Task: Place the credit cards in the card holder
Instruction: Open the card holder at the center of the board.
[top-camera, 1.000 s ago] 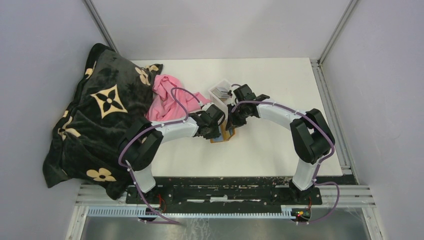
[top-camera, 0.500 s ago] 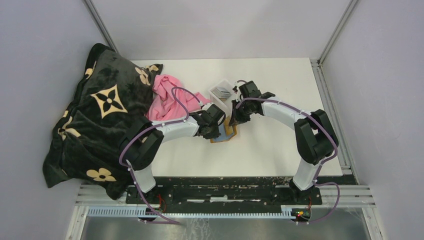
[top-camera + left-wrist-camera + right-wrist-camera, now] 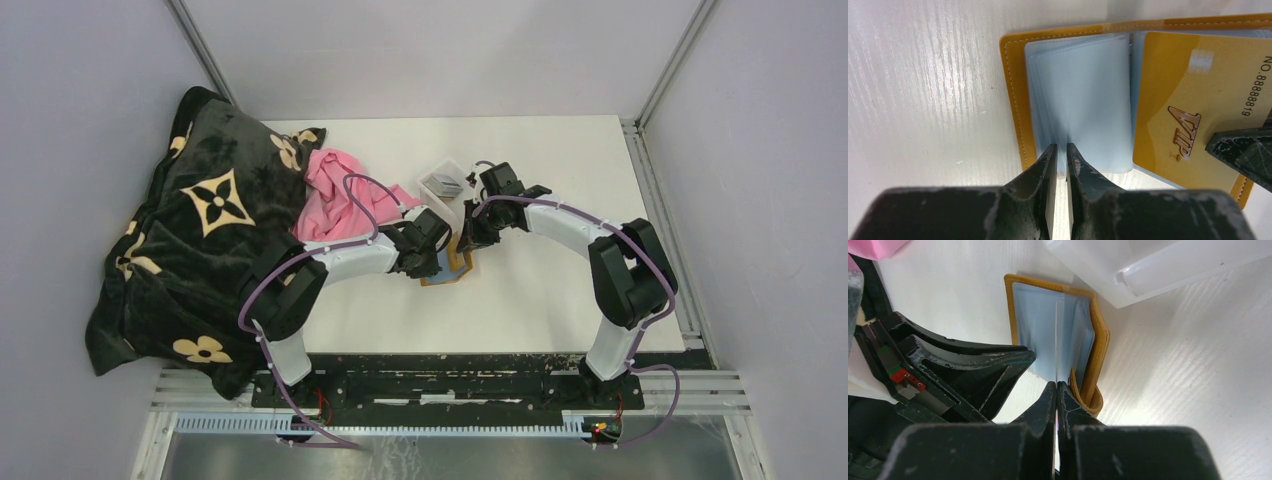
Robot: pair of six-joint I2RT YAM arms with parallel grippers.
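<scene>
Right claw [image 3: 1056, 386] clamped on gold card [image 3: 1188, 105] over open card holder [image 3: 1098, 340], left claw [image 3: 1058, 152] nipping a sleeve

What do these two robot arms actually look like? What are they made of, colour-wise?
Each arm has white tube links between chunky black joints, with a purple cable looped along it. The left tool and right tool each end in two black, scuffed, tapering fingers. A small red part marks the left tool's body.

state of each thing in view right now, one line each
card holder: open on the table, clear pockets up
gold card: held edge-on over the holder's pockets
left gripper: nearly shut on a clear pocket sleeve
right gripper: shut on the gold card
clear tray: upright beside the holder
</scene>
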